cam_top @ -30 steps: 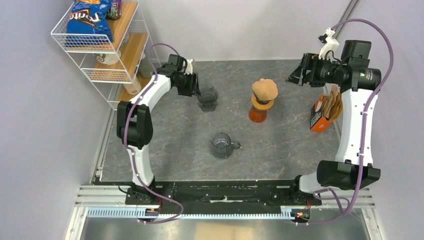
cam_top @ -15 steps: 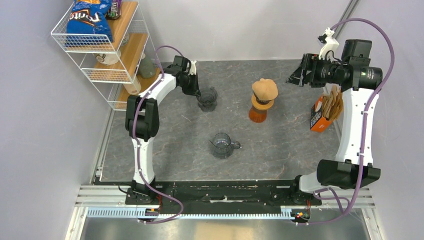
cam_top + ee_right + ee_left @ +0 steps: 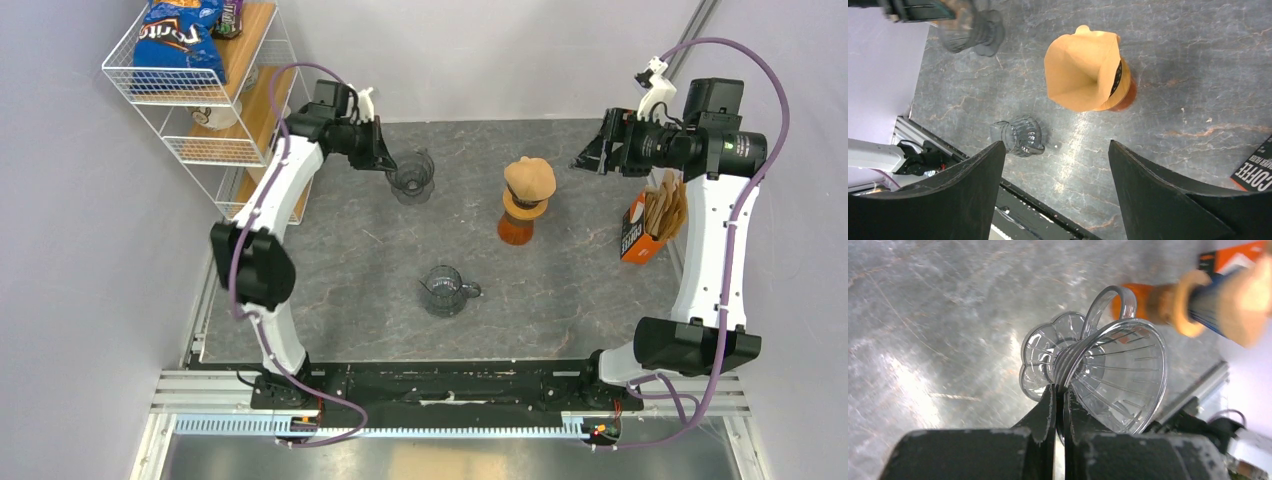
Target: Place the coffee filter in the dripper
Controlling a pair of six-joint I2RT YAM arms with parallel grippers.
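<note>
Left end effector, upper left, clamps the rim of the stiff clear dripper; right end effector gapes empty. Filter: likely light, crushable; pinch its rim.

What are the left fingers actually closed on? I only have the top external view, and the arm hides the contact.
Observer: The left wrist view shows the left fingers shut on the rim of the clear dripper, with its thin wall pinched between them.
Operator: Is there any filter inside that dripper?
Observer: No. Looking into the cone, only its clear ribbed wall shows, with no paper.
Operator: Are the right fingers holding anything?
Observer: No. The right wrist view shows the right fingers spread wide, with only the table in the gap between them.
</note>
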